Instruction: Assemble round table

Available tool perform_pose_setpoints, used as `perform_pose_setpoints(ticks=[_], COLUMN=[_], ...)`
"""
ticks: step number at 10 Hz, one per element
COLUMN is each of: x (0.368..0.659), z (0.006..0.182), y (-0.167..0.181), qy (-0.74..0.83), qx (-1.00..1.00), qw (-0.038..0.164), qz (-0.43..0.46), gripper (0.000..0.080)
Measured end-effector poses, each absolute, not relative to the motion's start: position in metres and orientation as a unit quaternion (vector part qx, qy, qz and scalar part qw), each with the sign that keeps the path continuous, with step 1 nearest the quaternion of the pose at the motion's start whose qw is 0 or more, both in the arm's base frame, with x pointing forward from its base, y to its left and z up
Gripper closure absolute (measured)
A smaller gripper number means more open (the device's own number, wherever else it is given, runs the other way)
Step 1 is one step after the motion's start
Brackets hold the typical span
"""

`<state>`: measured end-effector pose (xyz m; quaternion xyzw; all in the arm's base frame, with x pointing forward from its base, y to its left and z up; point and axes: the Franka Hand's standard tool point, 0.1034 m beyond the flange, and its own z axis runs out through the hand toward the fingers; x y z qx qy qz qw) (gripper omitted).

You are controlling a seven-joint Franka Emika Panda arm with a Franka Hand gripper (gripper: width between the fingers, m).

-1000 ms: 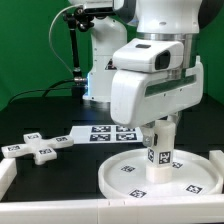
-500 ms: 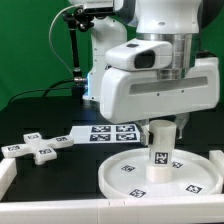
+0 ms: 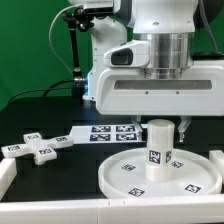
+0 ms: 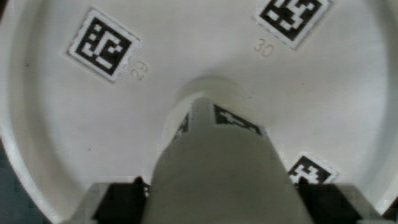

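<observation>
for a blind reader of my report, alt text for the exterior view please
A short white leg stands upright on a round white disc, directly under the robot's gripper. A white cross-shaped piece lies on the table toward the exterior view's left.

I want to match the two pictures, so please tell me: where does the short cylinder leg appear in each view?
Exterior view: the cylinder leg stands upright on the middle of the round disc.
Wrist view: the leg is seen close from above, the disc around it.
Shared landmark: the disc's square tags.
</observation>
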<state>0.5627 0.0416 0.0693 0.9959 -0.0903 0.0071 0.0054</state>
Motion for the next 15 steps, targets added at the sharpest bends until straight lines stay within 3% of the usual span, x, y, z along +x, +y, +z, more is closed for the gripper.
perform_pose_setpoints(ticks=[4,9,12,13,15], x=[0.5611,0.5599,0.5602,0.5610,0.5623], z=[0.0700,0.0683,0.0689,0.0712,0.0716], y=[0.0426,0.0443,0.0443,0.0435,0.0399], qy=[-0.266,-0.531,-0.507,-0.479,-0.401], qx=[0.964,0.846,0.860,0.876,0.914], qw=[-0.010,-0.048,-0.052,-0.053,-0.056], qz=[0.004,-0.013,-0.013,-0.011,0.001], gripper=[0.0390,0.0390,0.0364,0.0210,0.0162])
